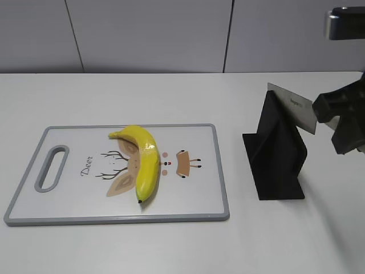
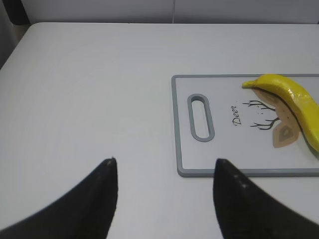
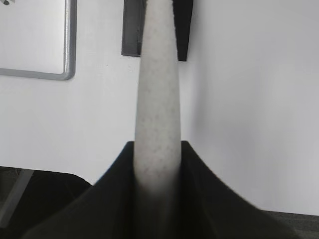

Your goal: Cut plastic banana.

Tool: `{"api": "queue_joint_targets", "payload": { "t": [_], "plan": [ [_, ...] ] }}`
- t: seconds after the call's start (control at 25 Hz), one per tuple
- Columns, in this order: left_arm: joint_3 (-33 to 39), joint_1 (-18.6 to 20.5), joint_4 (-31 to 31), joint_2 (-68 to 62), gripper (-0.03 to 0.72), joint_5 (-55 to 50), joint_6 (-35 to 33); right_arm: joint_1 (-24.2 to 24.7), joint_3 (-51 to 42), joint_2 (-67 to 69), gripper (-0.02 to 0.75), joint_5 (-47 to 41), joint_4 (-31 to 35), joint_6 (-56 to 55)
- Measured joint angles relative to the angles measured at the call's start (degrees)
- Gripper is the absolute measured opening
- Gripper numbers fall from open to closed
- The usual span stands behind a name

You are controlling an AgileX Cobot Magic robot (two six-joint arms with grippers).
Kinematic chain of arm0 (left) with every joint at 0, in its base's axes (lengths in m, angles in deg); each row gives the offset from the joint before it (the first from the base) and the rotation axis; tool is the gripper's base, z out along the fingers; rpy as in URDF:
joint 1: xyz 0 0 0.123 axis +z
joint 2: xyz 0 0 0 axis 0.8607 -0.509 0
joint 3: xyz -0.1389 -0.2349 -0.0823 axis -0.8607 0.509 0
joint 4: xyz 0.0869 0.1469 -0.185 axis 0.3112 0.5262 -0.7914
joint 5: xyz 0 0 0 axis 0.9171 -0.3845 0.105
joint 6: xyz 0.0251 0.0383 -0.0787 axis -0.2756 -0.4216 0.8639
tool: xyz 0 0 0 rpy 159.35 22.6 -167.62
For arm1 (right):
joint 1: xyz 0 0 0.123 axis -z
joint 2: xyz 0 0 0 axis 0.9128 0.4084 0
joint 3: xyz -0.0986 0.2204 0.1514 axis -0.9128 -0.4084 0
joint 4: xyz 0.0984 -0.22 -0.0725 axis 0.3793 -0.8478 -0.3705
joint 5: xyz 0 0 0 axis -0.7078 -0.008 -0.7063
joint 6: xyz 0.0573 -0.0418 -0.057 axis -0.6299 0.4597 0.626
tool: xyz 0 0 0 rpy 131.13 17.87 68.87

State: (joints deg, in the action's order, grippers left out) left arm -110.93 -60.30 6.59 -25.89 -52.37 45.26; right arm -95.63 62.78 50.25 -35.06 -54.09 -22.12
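Note:
The plastic banana (image 1: pixel 145 160) is glossy yellow and curved. It lies on the white, grey-rimmed cutting board (image 1: pixel 222 171), near the middle, over a deer drawing. It also shows in the left wrist view (image 2: pixel 294 97) with the board (image 2: pixel 219 159). My right gripper (image 1: pixel 333 111) is shut on the grey speckled handle (image 3: pixel 157 99) of a knife. The knife blade (image 1: pixel 293 108) reaches to the top of the black knife stand (image 1: pixel 276 154). My left gripper (image 2: pixel 164 167) is open and empty over the bare table, left of the board's handle end.
The black knife stand stands right of the board, a short gap from it, and shows in the right wrist view (image 3: pixel 132 30). A grey wall runs along the back of the white table. The board has a slot handle (image 1: pixel 51 168) at its left end.

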Motion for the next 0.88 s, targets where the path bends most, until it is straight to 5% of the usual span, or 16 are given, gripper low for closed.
{"api": "queue_joint_targets", "payload": {
  "t": [0.88],
  "plan": [
    [0.0,0.0,0.0,0.0,0.554,0.0,0.0,0.0,9.6,-6.4,0.167,-2.3,-5.0,-0.6]
  ]
}}
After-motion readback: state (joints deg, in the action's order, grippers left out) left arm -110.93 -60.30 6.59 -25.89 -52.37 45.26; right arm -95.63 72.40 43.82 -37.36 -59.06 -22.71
